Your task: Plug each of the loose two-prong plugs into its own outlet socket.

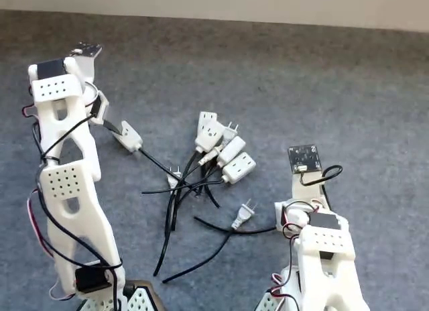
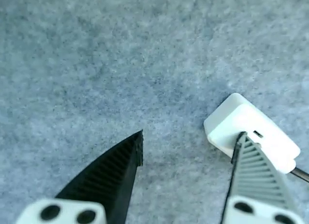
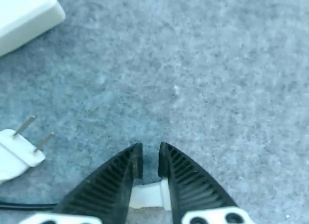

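Carpet (image 1: 348, 76), grey and short-piled, runs to a pale strip (image 1: 268, 3) along the far edge of the high view. The left arm (image 1: 64, 183) stands along the left side and the right arm (image 1: 325, 251) at the near right corner. Between them, white sockets and plugs lie in a knot (image 1: 221, 150), with four socket blocks touching or just beside one another. Black cords (image 1: 174, 217) fan from it toward the near edge.

A lone socket (image 1: 129, 137) sits apart from the knot, beside the left arm's wrist. The left gripper (image 2: 188, 139) is partly open. One of its fingertips overlaps the lone socket's edge in the left wrist view, and the other is over carpet well to the side.

A loose plug (image 1: 244, 214) lies near the right arm, prongs toward the far side, with a stretch of carpet between it and the knot. The right gripper (image 3: 149, 151) has its fingertips drawn almost together, a thin slit between them, over carpet. The loose plug is near it, and a socket's corner (image 3: 24, 14) lies farther off. A second plug (image 1: 175, 177) lies among the cords.
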Controlling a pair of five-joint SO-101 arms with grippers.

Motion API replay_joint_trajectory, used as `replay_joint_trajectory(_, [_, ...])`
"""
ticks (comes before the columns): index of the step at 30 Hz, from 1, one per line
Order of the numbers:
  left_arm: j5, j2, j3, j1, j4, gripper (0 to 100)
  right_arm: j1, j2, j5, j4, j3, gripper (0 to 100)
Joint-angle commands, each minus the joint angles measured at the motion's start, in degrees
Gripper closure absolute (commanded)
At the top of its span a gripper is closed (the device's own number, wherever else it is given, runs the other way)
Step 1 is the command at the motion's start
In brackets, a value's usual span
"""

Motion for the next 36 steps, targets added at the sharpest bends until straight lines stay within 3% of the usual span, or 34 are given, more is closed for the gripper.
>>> replay_joint_trajectory(1, [3.8,-5.0,-0.1,3.1,0.2,72,-0.5,0.1,0.5,-1.0,-0.2,92.6])
replay_joint_trajectory(11, [20.3,-12.3,0.5,15.8,0.2,72,-0.5,0.1,0.5,-1.0,-0.2,92.6])
replay_joint_trajectory(17, [27.5,-12.5,12.3,20.1,0.1,74,-0.5,0.1,0.6,-1.0,-0.2,92.6])
replay_joint_trajectory(27, [22.1,-14.5,14.5,17.2,0.1,76,-0.5,0.0,0.6,-1.0,-0.2,92.6])
replay_joint_trajectory(33, [15.3,-8.6,17.2,18.6,-0.3,76,-0.5,0.0,0.6,-1.0,-0.2,92.6])
replay_joint_trajectory(36, [8.3,-5.4,17.2,21.8,-0.3,76,-0.5,0.0,0.7,-1.0,-0.2,92.6])
